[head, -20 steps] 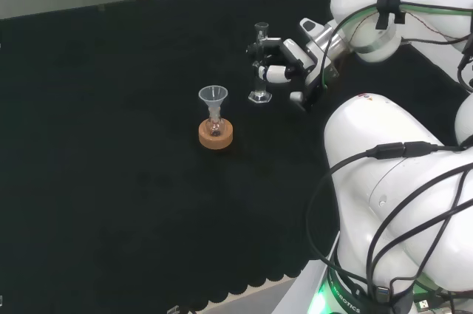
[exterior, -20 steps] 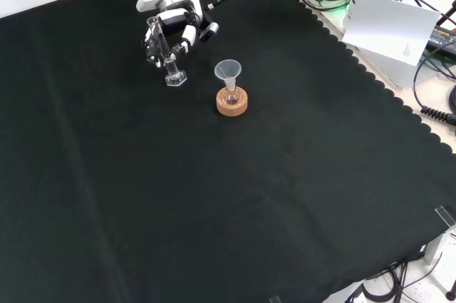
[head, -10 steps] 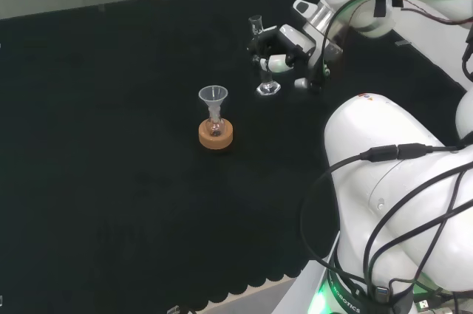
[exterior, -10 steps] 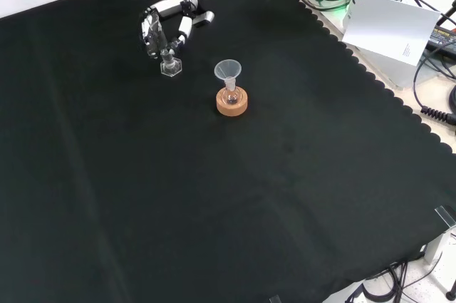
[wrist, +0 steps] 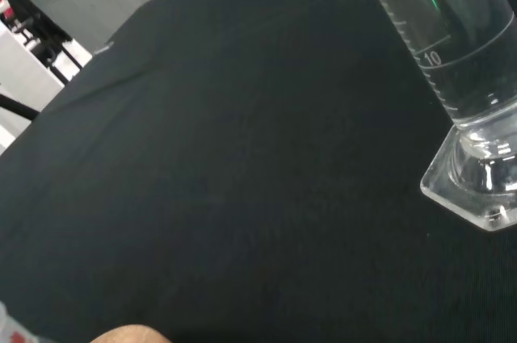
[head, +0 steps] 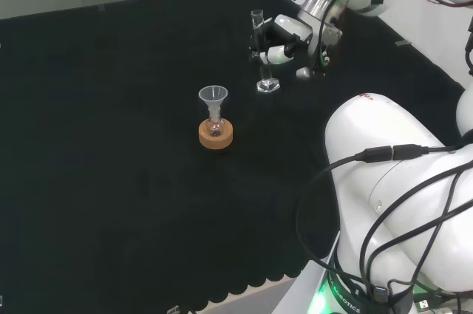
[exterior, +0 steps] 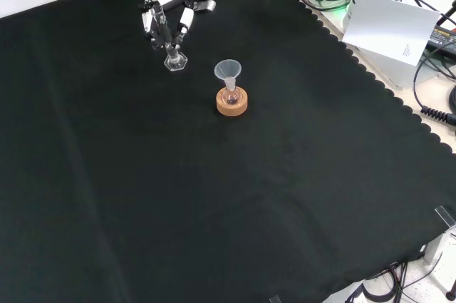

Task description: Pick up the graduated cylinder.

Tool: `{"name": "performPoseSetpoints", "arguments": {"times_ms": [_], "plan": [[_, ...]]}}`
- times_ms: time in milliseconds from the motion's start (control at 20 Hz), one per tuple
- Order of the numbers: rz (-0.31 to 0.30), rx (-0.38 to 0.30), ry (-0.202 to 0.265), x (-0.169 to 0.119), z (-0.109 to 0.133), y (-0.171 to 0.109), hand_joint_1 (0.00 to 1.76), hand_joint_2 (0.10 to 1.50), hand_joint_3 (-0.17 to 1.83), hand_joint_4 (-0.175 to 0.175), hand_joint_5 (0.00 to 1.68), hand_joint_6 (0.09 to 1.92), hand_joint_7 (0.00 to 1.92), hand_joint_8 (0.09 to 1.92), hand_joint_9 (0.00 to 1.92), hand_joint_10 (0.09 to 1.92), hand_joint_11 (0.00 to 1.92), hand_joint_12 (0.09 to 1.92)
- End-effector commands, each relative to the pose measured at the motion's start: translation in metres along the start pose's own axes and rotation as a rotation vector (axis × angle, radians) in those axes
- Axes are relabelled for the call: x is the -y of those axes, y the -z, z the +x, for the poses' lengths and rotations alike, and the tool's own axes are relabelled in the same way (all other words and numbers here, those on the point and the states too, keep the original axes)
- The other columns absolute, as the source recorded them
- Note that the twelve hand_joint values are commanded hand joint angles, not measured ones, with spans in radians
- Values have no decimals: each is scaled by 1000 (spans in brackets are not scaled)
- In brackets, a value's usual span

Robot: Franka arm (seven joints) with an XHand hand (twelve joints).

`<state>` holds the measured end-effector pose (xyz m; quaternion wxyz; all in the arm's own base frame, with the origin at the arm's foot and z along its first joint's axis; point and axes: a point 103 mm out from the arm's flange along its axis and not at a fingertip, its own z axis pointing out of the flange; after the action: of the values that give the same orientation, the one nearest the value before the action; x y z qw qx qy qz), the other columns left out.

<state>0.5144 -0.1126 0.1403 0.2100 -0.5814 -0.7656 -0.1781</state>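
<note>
1. Change: over the last sec the hand (head: 290,37) has gone up and back in the head view, and the graduated cylinder (head: 261,52) has come with it; base now sits higher in that view than it did, so it's being carried, not just touched.
2. Fingers (exterior: 152,23): curled round the cylinder's tube about mid-height, thumb on the other side; gripping it, as far as head and front views show.
3. Where it is: cylinder upright in the hand at the far end of the worktop (exterior: 214,196); front view puts it up-left of the funnel (exterior: 228,70); whether the hex base (wrist: 477,186) is clear of the cloth I can't tell for sure; wrist view shows it close over the cloth.
4. Meaning for task: grasp looks made, lift under way or nearly done; judgement only; a tilt would be the risk w/ a narrow tube.
5. Count: 1 cylinder; 1 funnel, sat in 1 small flask (head: 215,127); 1 cork ring (head: 216,135) under it; 1 hand.
</note>
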Motion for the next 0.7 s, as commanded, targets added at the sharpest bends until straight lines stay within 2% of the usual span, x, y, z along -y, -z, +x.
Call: {"name": "performPoseSetpoints", "arguments": {"times_ms": [50,400,700], "plan": [[74,68,-5,9,16,11,1136,1157,2,-165,903,1110,1137,415,1420,87,1248,799],[142,133,-6,25,40,21,1137,1157,2,-166,903,1111,1139,411,1421,87,1248,796],[198,197,-13,53,67,27,1138,1157,2,-169,903,1111,1141,408,1422,87,1248,794]]}}
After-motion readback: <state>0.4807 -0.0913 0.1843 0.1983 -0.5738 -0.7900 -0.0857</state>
